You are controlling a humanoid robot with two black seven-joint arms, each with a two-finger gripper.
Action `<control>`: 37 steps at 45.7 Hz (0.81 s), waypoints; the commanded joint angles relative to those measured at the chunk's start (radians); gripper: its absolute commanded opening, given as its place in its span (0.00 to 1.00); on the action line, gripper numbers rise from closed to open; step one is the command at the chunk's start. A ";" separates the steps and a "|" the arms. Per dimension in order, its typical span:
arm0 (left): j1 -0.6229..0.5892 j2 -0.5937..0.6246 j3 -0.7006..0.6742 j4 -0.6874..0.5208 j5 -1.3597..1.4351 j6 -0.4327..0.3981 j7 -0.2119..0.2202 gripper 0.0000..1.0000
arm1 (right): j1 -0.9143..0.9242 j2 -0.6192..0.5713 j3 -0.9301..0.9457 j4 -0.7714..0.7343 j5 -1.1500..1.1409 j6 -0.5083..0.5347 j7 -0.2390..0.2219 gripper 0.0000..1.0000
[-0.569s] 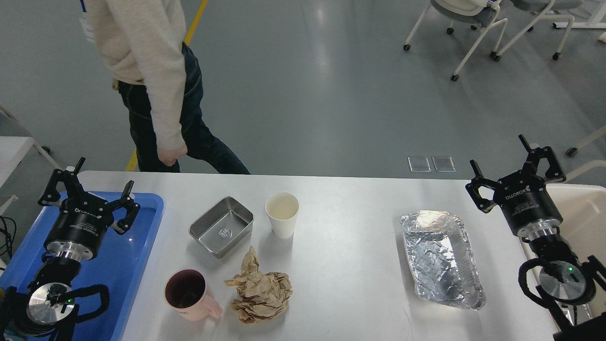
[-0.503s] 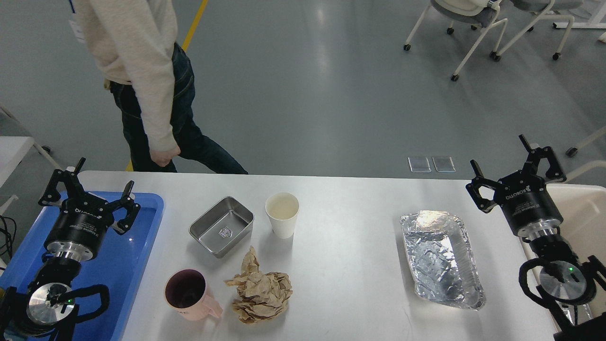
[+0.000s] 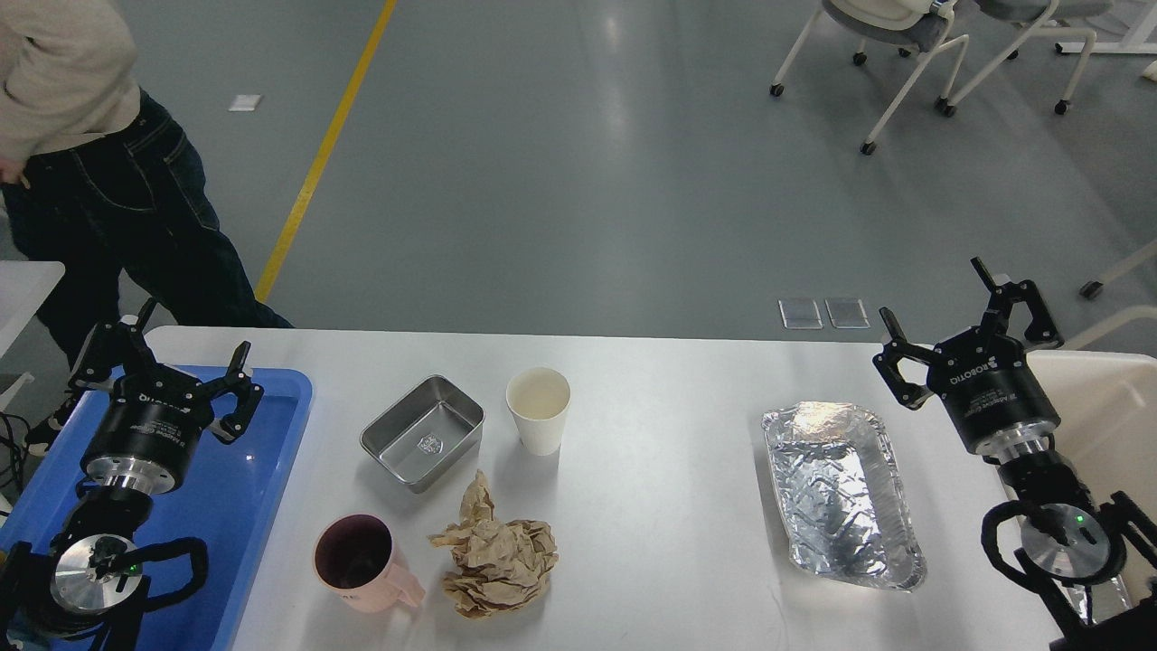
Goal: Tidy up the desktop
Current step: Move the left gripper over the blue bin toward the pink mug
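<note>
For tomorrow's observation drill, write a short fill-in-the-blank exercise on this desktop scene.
1. The paper cup stands just right of the steel ____.
2. The crumpled paper lies right of the pink ____.
3. The left gripper hangs over the ____ tray.
4. The right gripper, jaws open, holds ____.

Missing: tin; mug; blue; nothing

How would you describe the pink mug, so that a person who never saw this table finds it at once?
Start from the desktop and go to its near left part, just right of the blue tray. The pink mug stands there upright, beside the crumpled brown paper and nearer than the steel tin. It alone is pink, with a handle and a dark inside; the paper cup is white.
</note>
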 commanded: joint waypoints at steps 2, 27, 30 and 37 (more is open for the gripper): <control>0.004 0.036 -0.002 0.000 0.027 -0.034 -0.020 0.97 | 0.000 0.000 -0.002 -0.006 0.000 0.003 0.001 1.00; 0.053 0.550 0.375 -0.178 0.354 0.239 -0.011 0.97 | -0.006 0.005 -0.006 -0.002 -0.091 -0.006 0.000 1.00; 0.050 0.713 0.508 -0.218 0.354 0.241 -0.014 0.97 | -0.005 0.000 -0.006 0.000 -0.091 -0.006 0.000 1.00; 0.053 0.947 0.668 -0.304 0.368 0.238 -0.022 0.97 | 0.001 0.006 -0.014 -0.002 -0.091 -0.009 0.000 1.00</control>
